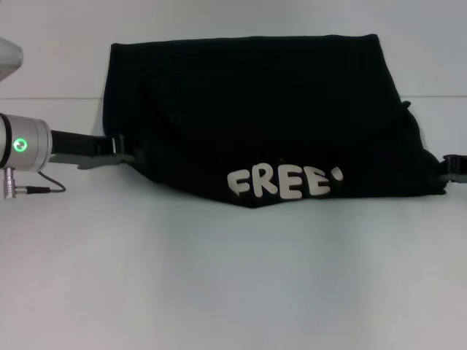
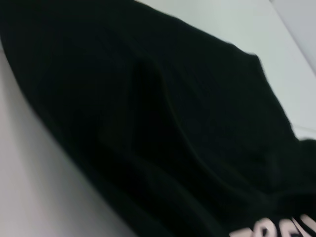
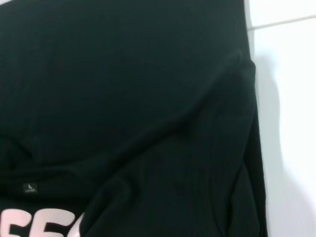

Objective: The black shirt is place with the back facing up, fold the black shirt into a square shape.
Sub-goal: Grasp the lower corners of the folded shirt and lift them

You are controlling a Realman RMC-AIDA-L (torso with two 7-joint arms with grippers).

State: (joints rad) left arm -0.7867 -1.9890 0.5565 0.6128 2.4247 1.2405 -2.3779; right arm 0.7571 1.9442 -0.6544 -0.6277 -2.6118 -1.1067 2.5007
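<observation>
On the white table (image 1: pixel 219 292), the black shirt (image 1: pixel 255 109) is flanked by left gripper (image 1: pixel 120 149) and right gripper (image 1: pixel 451 169), seemingly gripping side edges for folding; the right one is closed, while the left one's finger state cannot be told.

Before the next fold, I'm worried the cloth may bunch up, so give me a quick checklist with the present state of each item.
1. Large black soft fabric shirt lies on the white table: ok.
2. White blocky "FREE" lettering shows at the near edge, so a layer is folded over: ok.
3. Square shape reached: not ok; the outline is wide, with an uneven near edge.
4. Fabric flat: not ok; creases show in both wrist views.
5. Left pincer at the shirt's left edge: ok; whether it grips cloth: cannot tell.
6. Right pincer at the shirt's right edge: ok; it seems to grip cloth.
</observation>
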